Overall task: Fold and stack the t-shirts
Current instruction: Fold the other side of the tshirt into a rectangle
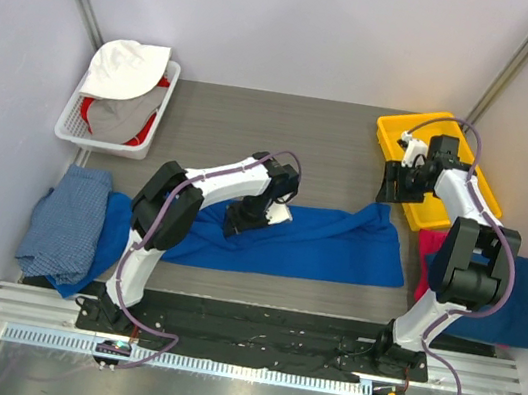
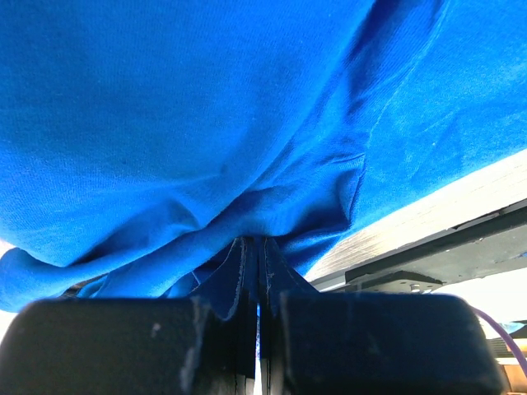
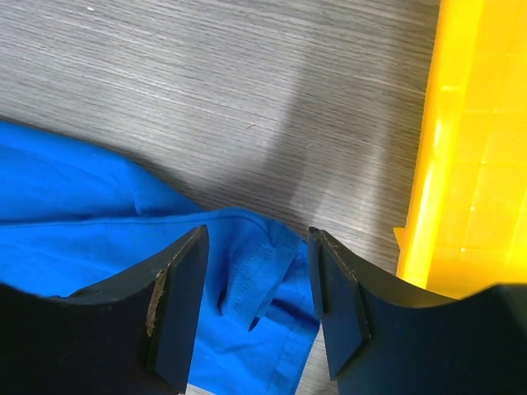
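The royal blue cotton t-shirt (image 1: 317, 242) lies stretched across the grey wood-grain table (image 1: 236, 122). A fold of it is clamped tight between the fingers of the left gripper (image 2: 257, 251). The right gripper (image 3: 257, 239) hovers with its fingers apart, the shirt's corner just below them and the yellow plastic bin (image 3: 478, 140) just beside one finger. That makes two containers: the bin, and a white mesh basket (image 1: 65, 129) well beyond the left fingers, holding white, grey and red cloth. One blue checked cloth (image 1: 63, 220) lies well to the left of the left fingers, and one magenta pink shirt (image 1: 429, 243) behind the right.

White arms (image 1: 215, 177) with black joints (image 1: 169, 210), purple cables (image 1: 131, 322), black hands (image 3: 257, 271).
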{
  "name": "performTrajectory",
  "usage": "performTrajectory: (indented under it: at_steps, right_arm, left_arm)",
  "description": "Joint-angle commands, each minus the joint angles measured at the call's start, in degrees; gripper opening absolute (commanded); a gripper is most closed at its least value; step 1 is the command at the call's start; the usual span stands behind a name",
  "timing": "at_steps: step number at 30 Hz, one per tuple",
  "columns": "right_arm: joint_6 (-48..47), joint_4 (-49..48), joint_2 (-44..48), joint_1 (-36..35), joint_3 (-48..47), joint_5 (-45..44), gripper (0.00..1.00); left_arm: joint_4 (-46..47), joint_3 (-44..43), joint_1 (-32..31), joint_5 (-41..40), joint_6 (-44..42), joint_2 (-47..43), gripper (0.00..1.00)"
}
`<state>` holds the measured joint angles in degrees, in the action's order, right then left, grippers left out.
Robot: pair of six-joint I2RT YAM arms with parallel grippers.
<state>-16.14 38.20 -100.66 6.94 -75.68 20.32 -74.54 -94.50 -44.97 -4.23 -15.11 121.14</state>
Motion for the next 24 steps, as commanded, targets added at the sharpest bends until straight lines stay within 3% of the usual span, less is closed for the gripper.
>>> performTrajectory:
  at_steps: [1, 24]
  right_arm:
    - [-0.64, 0.04, -0.06, 0.44, -0.7, 1.83, 0.58]
    - [-1.7, 0.04, -2.78, 1.94, 0.53, 4.12, 0.54]
  left_arm:
    - [-0.87, -1.3, 0.06, 1.07, 0.88, -1.08, 0.0]
    - [-0.69, -0.34, 0.06, 0.63, 0.96, -1.7, 0.0]
